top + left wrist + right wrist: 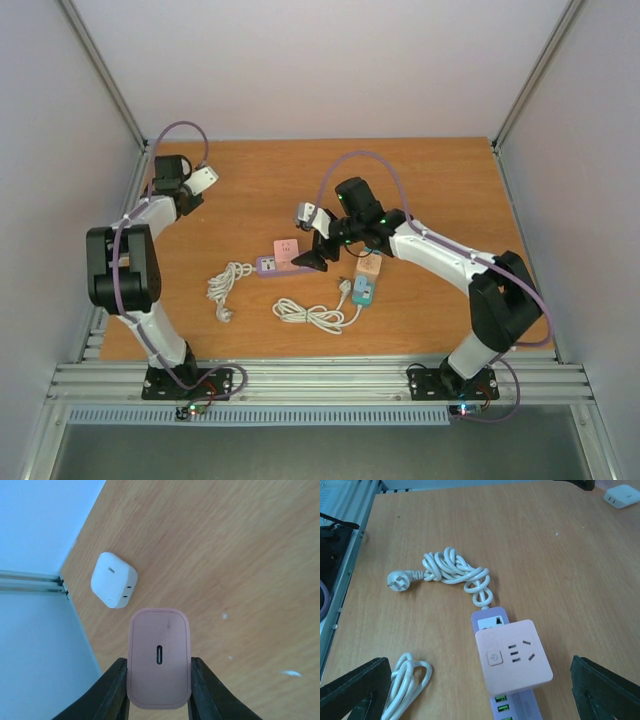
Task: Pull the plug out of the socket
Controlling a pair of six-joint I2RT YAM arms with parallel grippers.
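The table (440, 180) showed in every view. Its far edge was cut off in the right wrist view.

The right gripper (480, 670) stood wide open. Only its two dark fingers (355, 690) showed, at the lower corners of the right wrist view, and their bases were cut off by the frame. The purple power strip (487, 617) lay between the jaws, touching neither. Its near end ran out of frame below. The pink socket block (515, 655) sat on top of the strip and covered its middle. How it was seated could not be determined. In the top view the right gripper's dark body hid part of the strip.

A white cord (455, 572) lay coiled beyond the jaws, running from the strip's far end to a pronged plug (395, 580) lying free on the wood. A second cord (407, 680) lay just beside the left-hand finger and was partly cut off.

The left gripper (159, 690) was clamped on the pink plug (159, 655), one finger against each long side. The plug was held clear of the strip, well apart from it. Its slotted face pointed at the camera, and its prongs were hidden. A white charger (114, 580) lay on the table beyond the jaws, to their left, near the table edge.
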